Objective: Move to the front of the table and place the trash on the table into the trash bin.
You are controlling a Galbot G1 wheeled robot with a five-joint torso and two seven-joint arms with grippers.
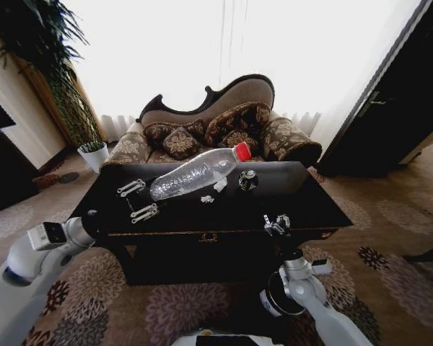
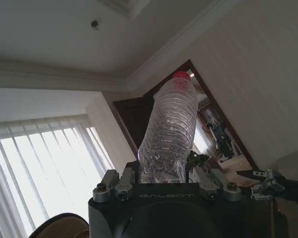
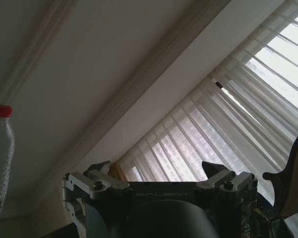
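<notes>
Left gripper (image 1: 141, 200) is clamping down on the base end of the clear plastic bottle (image 1: 196, 173), fingers closed tight against its sides, and it's holding the thing up off the table (image 1: 325, 209) with the red cap (image 1: 242, 151) angling up and away toward the sofa (image 1: 216, 130). From the left wrist cam I'm seeing the bottle (image 2: 170, 134) sticking straight out between the fingers (image 2: 120, 184) with the doorway and wall behind it. Right gripper (image 1: 277, 225) is hovering near the table's front edge on my right side, jaws spread wide apart with nothing in them, pointing up at the curtains in its own cam. On the tabletop I'm still looking at the small dark drink can (image 1: 247, 180) sitting just past the bottle's cap end, plus a couple of little white paper wads (image 1: 220, 185) lying near the middle, under the bottle. White plant pot (image 1: 94, 155) is sitting on the floor off to the far left by the sofa.
</notes>
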